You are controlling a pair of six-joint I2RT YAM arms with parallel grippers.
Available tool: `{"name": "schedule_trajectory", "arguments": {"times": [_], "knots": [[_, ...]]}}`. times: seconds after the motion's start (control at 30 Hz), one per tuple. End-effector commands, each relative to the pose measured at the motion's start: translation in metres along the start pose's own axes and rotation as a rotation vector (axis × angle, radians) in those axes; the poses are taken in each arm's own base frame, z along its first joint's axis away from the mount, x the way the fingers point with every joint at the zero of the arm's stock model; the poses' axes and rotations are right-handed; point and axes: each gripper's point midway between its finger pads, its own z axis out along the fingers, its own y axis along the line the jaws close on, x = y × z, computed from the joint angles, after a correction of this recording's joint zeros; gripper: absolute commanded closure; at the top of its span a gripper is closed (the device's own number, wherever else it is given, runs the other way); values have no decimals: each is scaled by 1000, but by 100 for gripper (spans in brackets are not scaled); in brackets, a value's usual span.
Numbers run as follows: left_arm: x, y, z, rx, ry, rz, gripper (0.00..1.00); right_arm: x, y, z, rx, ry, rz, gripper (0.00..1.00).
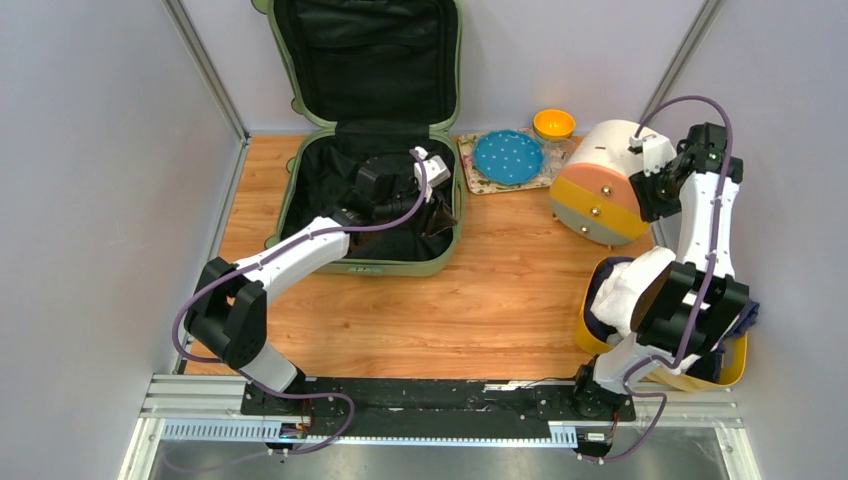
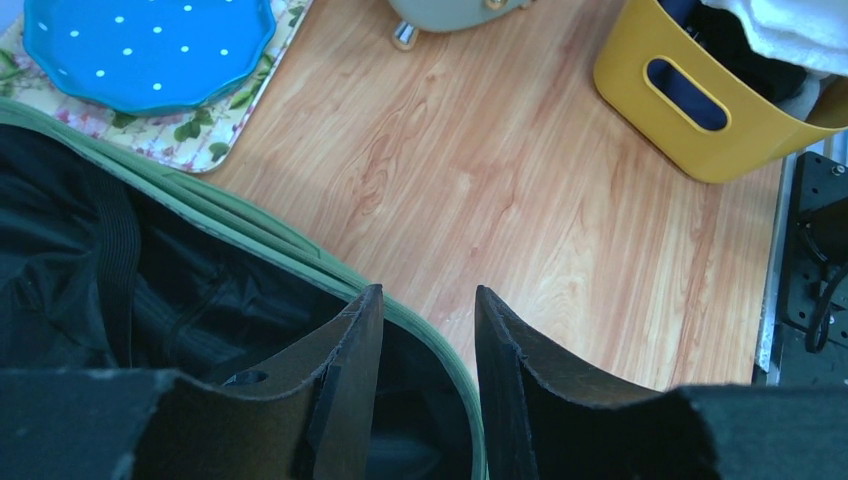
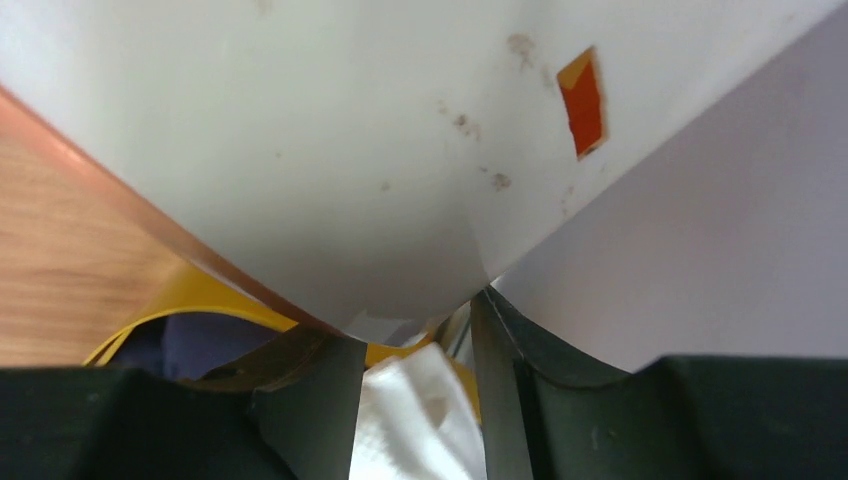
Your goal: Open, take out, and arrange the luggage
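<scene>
Lying open at the far left of the table (image 1: 500,290), the luggage (image 1: 365,70) has its lid standing upright and its black lining exposed. The left gripper (image 2: 428,300) sits at the base's right rim, jaws apart, with the green edge running between them. The right gripper (image 3: 418,350) is at the right side of the round drawer box; I cannot tell whether it is clamped.

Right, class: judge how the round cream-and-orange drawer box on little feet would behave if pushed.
The round cream-and-orange drawer box probably stays stiff: its shell looks hard. On its small metal feet it may skid or tip rather than roll. Its smooth curved sides would likely be slippery to pinch.
</scene>
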Motion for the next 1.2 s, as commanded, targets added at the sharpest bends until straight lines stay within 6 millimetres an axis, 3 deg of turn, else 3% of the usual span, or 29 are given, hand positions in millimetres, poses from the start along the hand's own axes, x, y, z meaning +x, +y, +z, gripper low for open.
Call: {"name": "schedule_trajectory", "arguments": {"times": [0.0,0.3,0.5,0.6,0.67,0.8,0.9,0.93,0.97,1.07,1.13,1.17], "knots": [[-16,0,-12,-16,-49,33,53,-49,-64,0,193,-153,-78,55],[-9,9,-17,-37,-20,10,44,-70,-122,20,312,-179,-98,53],[-9,14,-21,-46,-16,-2,41,-78,-143,6,362,-213,-47,47],[-8,15,-22,-46,-14,4,41,-76,-128,-13,316,-238,-47,39],[-8,16,-24,-50,-15,9,41,-68,-114,-37,279,-260,-41,29],[-7,15,-24,-41,-14,7,41,-59,-70,-72,149,-306,-40,25],[-7,15,-25,-36,-15,7,41,-34,-19,-89,2,-270,-96,26],[-8,14,-25,-33,-16,11,41,-9,6,-83,-99,-198,-160,26],[-8,14,-25,-29,-17,12,41,3,22,-90,-127,-183,-200,26],[-9,11,-25,-12,-20,13,41,46,54,-75,-235,-82,-294,27],[-9,8,-25,8,-22,7,41,60,62,-71,-241,-62,-344,28],[-9,7,-25,16,-22,8,41,73,71,-58,-287,-36,-386,27]]}}
